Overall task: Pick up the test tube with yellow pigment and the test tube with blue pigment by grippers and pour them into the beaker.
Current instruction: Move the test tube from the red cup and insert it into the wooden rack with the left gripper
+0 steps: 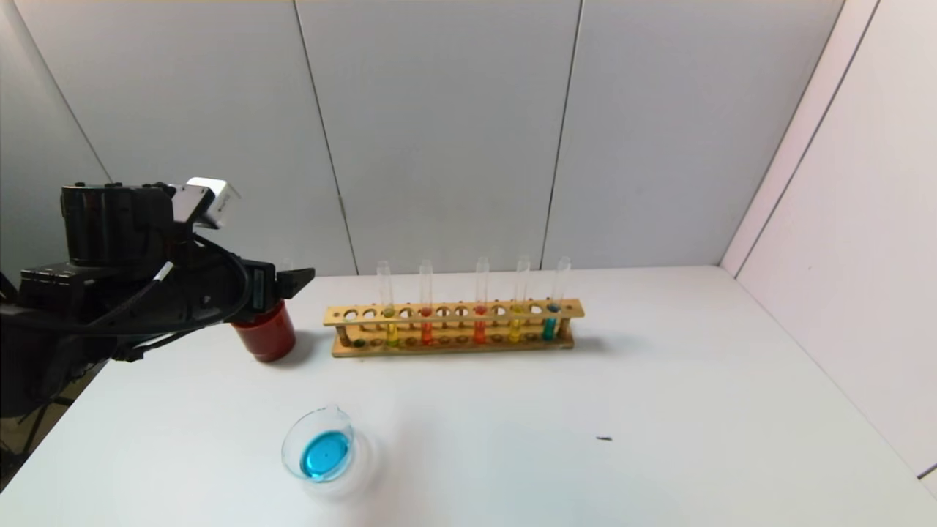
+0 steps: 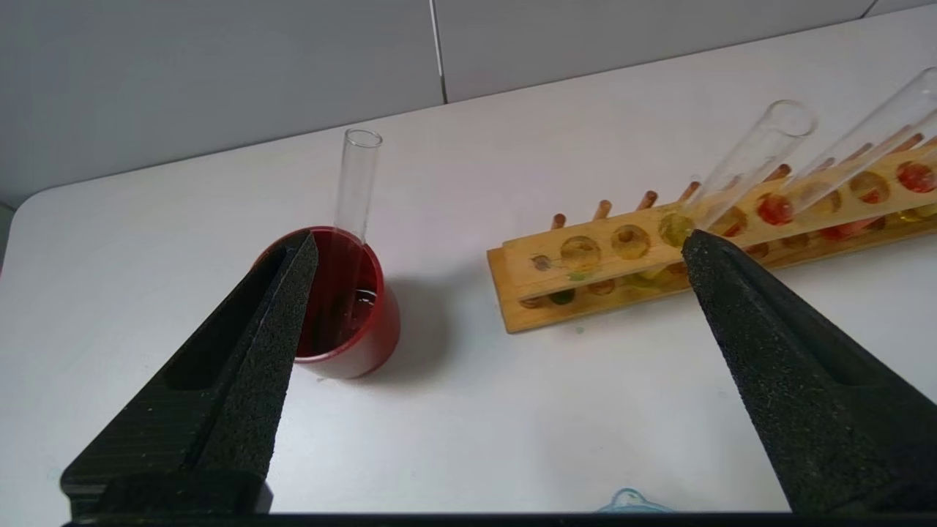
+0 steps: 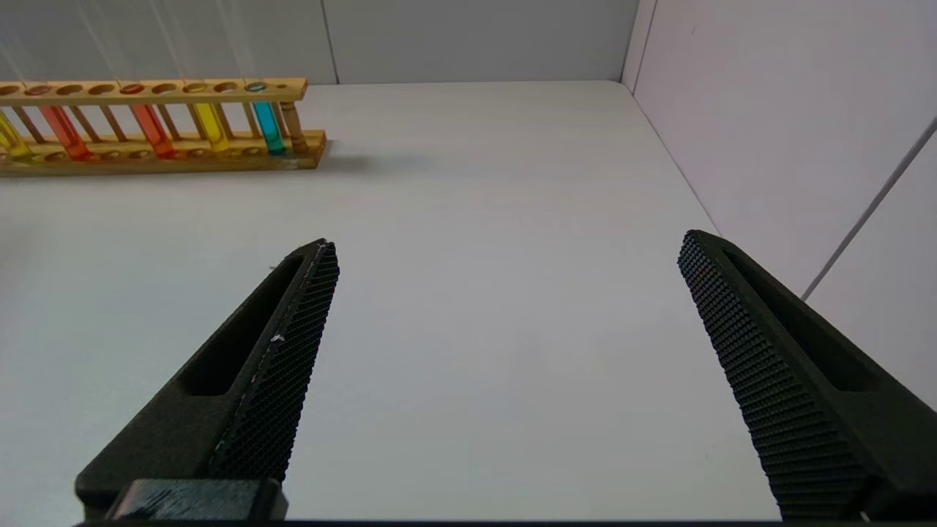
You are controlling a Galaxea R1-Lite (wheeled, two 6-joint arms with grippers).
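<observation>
The beaker point(image 1: 294, 438) stands near the table's front left with blue liquid in its bottom; its lip point(image 2: 629, 503) peeks into the left wrist view. A wooden rack point(image 1: 468, 342) holds upright tubes: a test tube with blue pigment point(image 1: 550, 323) point(image 3: 268, 126) at its right end and a test tube with yellow pigment point(image 1: 516, 328) point(image 3: 211, 124) beside it. A second yellow tube point(image 1: 392, 333) stands near the left end. My left gripper point(image 1: 284, 284) point(image 2: 499, 241) hovers open and empty above the red cup. My right gripper point(image 3: 506, 241) is open over bare table, empty.
A dark-red cup point(image 1: 267, 338) point(image 2: 370, 333) stands left of the rack with an empty clear tube point(image 2: 360, 183) leaning in it. Two orange-red tubes point(image 1: 427, 331) sit in the rack. Walls close the back and right side. A small dark speck point(image 1: 604, 438) lies on the table.
</observation>
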